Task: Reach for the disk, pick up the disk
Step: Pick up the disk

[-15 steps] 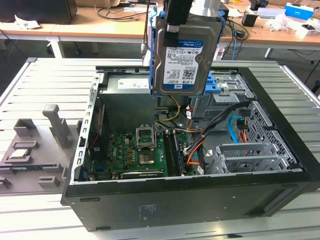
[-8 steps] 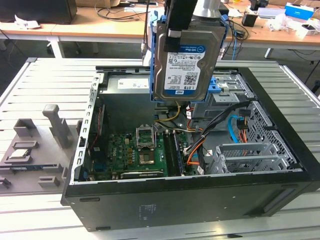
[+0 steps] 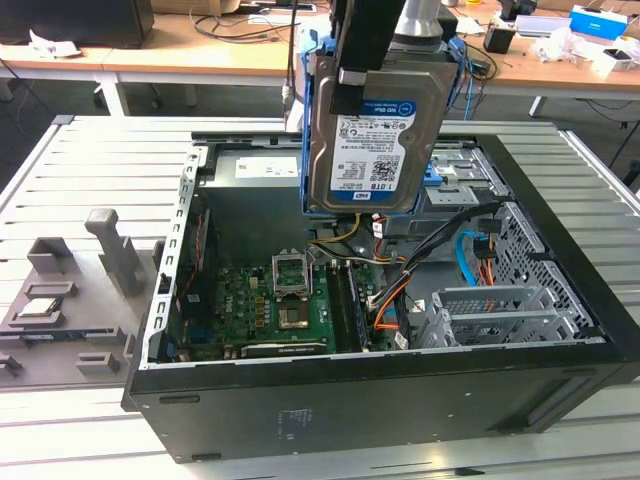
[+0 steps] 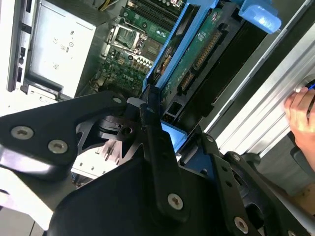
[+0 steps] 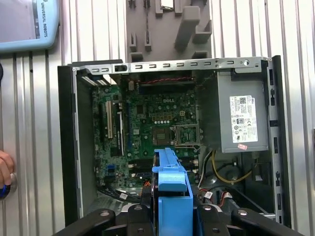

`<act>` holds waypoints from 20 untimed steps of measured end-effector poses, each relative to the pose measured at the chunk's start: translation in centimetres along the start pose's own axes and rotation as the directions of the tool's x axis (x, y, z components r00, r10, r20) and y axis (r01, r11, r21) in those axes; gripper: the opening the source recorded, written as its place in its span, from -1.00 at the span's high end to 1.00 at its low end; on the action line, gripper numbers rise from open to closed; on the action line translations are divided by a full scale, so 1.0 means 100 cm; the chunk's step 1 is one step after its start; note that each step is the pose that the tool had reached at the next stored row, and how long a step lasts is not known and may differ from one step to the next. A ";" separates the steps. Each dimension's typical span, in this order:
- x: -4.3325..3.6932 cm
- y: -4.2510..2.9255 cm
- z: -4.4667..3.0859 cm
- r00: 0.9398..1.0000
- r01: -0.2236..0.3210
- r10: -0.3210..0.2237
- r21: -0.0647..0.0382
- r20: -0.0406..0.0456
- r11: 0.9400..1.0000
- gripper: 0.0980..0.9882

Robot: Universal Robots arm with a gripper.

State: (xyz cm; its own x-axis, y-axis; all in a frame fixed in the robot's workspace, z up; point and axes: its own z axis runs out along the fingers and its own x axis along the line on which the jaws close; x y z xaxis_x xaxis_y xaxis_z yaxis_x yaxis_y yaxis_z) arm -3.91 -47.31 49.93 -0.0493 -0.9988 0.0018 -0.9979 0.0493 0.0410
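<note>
Exterior view, top middle: end effector (image 3: 350,90) clamped on the disk (image 3: 365,140), with one black finger pressed down the labelled face near an upper corner. Holds the disk upright in the air above the far half of the open computer case (image 3: 400,400). Turns the white-and-blue label toward the camera, with the blue bracket running along both long sides. Touches nothing below.

Beneath it, inside the case: a green motherboard (image 3: 270,300) with an open CPU socket (image 3: 290,268), orange and black cables, and a grey perforated drive cage (image 3: 490,310) toward the exterior view's right.

On the slatted metal table (image 3: 100,150), at the exterior view's left and right beside the case: grey fixture blocks (image 3: 110,250) and a small square chip (image 3: 40,305) seated in a holder.

In the second wrist view: looks along the disk edge-on, with its green circuit side and blue bracket gripped between the black fingers (image 4: 152,132). Catches a person's hand (image 4: 300,110) over the table, outside the case wall.

In the first wrist view: looks straight down past the blue bracket end onto the motherboard and the silver power supply (image 5: 243,118), just beside it within the case.
</note>
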 end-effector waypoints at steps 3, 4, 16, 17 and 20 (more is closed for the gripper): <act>0.0059 -0.0003 0.0000 1.000 0.000 0.000 0.000 0.000 1.000 0.39; 0.0087 -0.0004 0.0000 1.000 0.000 0.000 0.000 0.000 1.000 0.39; 0.0359 -0.0018 -0.0001 1.000 0.000 0.000 0.000 0.000 1.000 0.39; 0.0379 -0.0019 0.0000 1.000 0.000 0.000 0.000 0.000 1.000 0.39; 0.0431 -0.0021 0.0000 1.000 0.000 0.000 0.000 0.000 1.000 0.39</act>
State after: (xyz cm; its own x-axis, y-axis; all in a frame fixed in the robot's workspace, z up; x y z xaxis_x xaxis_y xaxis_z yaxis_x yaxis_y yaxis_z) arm -3.90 -51.62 49.93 -0.0493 -0.9988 0.0019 -0.9979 0.0493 0.0410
